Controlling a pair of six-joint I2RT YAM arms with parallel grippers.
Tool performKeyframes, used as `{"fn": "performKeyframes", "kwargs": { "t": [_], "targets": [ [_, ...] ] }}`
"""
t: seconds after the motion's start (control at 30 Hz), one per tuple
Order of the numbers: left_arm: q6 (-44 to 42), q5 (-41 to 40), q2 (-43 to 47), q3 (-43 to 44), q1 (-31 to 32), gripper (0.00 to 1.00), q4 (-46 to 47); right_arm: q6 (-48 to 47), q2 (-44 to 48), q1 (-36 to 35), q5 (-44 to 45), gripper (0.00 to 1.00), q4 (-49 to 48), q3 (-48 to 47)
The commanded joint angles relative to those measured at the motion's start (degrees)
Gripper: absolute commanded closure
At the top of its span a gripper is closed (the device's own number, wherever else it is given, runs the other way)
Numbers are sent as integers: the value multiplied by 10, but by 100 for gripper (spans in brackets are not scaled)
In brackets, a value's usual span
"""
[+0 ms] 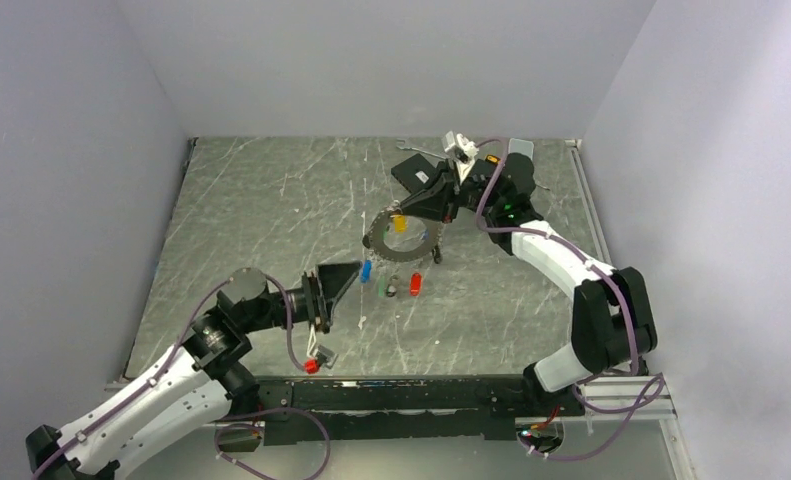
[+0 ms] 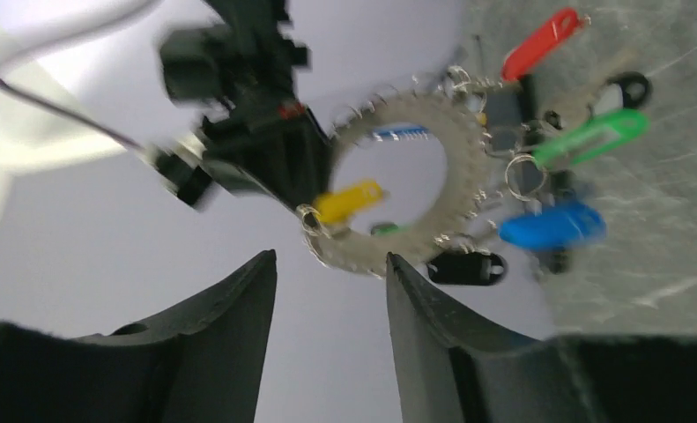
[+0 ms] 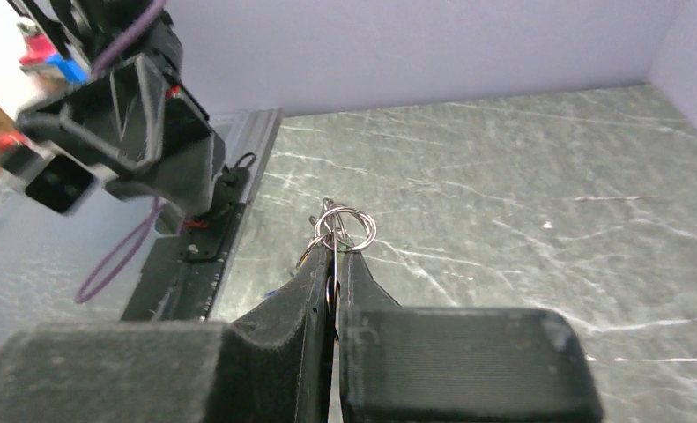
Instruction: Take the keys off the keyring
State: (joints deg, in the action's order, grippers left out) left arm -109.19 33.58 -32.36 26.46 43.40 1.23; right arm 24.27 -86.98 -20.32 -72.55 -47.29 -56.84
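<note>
**Keyring** (image 2: 406, 110): one hoop, its rim looking toothed. It is hanging over the middle of the table (image 1: 271, 200), right of centre. The right gripper is holding it up by its far edge.

**Right gripper** (image 3: 334, 256): its fingers are pressing together and pinching the wire of the keyring. Small wire loops are sticking out just past the fingertips.

**Left gripper** (image 2: 331, 258): its fingers are standing apart, holding nothing and touching nothing. It is pointing at the hoop from the near left and staying clear of it.

**Keys by head colour, counted in the left wrist view**
- One red key (image 2: 543, 44).
- Two green keys, one showing through the hoop.
- Two blue keys, one showing through the hoop.
- One yellow key (image 2: 349, 201), showing inside the hoop just beside the right gripper.
- One black key (image 2: 468, 267) at the hoop's lower edge.
- A second black head (image 2: 631, 88) is showing beyond the green one outside the hoop. That corner is blurring, so it is possibly an eighth key.

The red, green and blue keys outside the hoop are bunching on the side of the hoop away from the pinch. Small split rings are showing beside them. From above, I cannot tell whether they are dangling free or touching the table.

**Surroundings**
- One black flat box (image 1: 414, 172) is lying beyond the hoop.
- One silver wrench (image 1: 411, 148) is lying just past the box, near the back wall.

**Obstruction**: the right gripper's body is covering the stretch of rim beside the yellow key.
</note>
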Motion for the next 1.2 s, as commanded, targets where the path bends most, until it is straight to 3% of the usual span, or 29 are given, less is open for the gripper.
{"fn": "performKeyframes", "kwargs": {
  "t": [0.0,0.03,0.07,0.1,0.17,0.2,0.3,0.43,0.57,0.6,0.7,0.9,1.17],
  "targets": [
    [322,-159,-47,149,3,45,-146,-217,48,15,1,100,248,-93],
    [419,-199,-86,194,4,44,-168,-369,47,11,44,100,449,-148],
    [507,-241,-128,260,3,44,-201,-540,41,-8,110,100,592,-195],
    [597,-281,-183,320,0,49,-243,-600,44,-30,179,100,648,-208],
    [732,-276,-274,417,-27,58,-334,-601,45,-38,209,100,659,-209],
    [779,-242,-297,439,-45,54,-368,-598,46,-31,207,100,665,-211],
    [882,-167,-303,448,-75,29,-391,-642,53,-38,285,100,684,-218],
    [992,-12,-373,521,-173,18,-474,-721,54,-66,492,100,664,-230],
    [986,186,-465,621,-270,9,-581,-825,62,-96,618,100,650,-203],
    [977,229,-490,636,-282,3,-608,-850,67,-109,647,100,645,-189],
    [958,298,-529,657,-304,1,-625,-888,73,-117,693,100,628,-160],
    [963,325,-525,592,-341,1,-491,-1000,68,-160,834,100,559,-106],
    [944,344,-572,576,-345,0,-450,-1191,52,-199,958,100,370,1]
  ]
}}
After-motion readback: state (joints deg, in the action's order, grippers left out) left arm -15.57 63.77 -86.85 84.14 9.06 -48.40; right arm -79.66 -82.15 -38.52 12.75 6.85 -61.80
